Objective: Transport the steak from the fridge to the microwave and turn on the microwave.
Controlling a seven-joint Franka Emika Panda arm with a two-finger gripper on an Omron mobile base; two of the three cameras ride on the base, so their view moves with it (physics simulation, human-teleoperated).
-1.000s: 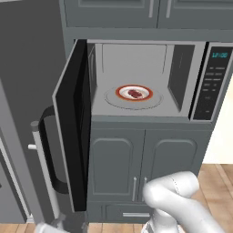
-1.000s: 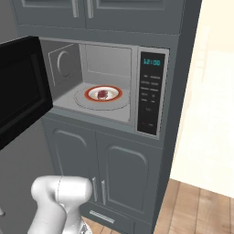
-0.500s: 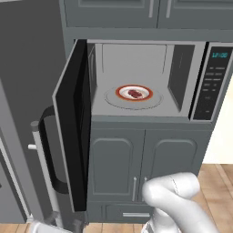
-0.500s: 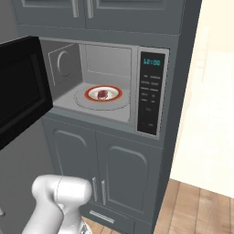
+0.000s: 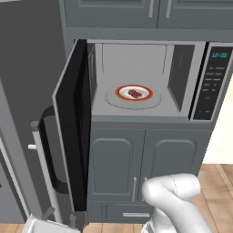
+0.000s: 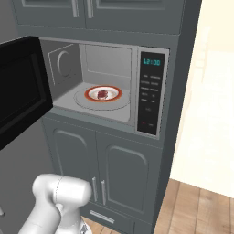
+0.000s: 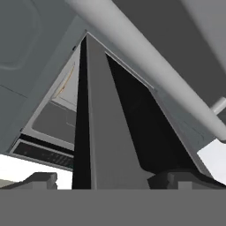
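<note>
Steak (image 5: pixel 134 93) lies on a red-rimmed plate (image 5: pixel 121 93) inside the open microwave (image 5: pixel 200 82), on the turntable's middle. From below, the hand view shows the door's edge (image 7: pixel 103 132) between the spread fingers (image 7: pixel 42 180).

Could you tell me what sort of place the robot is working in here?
Most likely a home kitchen: a built-in microwave with its door open, grey cabinets above and below it, and a plate of steak inside.

Flat, even rendered light; soft shadows, no glare; sharp base views, dim hand view.
</note>
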